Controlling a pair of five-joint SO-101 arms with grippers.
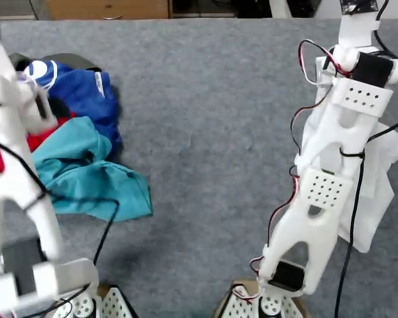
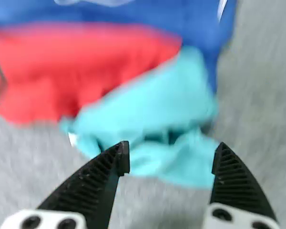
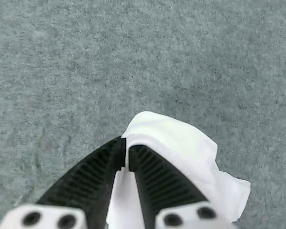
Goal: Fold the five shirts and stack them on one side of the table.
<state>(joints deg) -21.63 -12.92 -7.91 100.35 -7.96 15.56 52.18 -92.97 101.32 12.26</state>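
In the high view, four shirts lie bunched together at the left side of the table (image 1: 205, 119). A dark olive-grey shirt is farthest back, behind a blue one, a red shirt (image 1: 43, 139) shows in the middle, and a teal shirt (image 1: 86, 175) sprawls nearest, its long axis running out toward the table's middle. The left arm (image 1: 13, 179) stands right over this bunch. The right arm (image 1: 331, 172) stands well apart at the right side, holding a white shirt (image 1: 385, 185). In the left wrist view, the left gripper (image 2: 171, 150) has its fingers spread wide with nothing between them. The teal shirt's crumpled edge lies straight ahead of the tips, with red and blue beyond it; whether the tips touch cloth I cannot tell. The teal one therefore looks the likely next pick, and the left arm is plainly the nearer. In the right wrist view, the right gripper (image 3: 126, 145) is pinched tight on a fold of the white shirt, over bare table.
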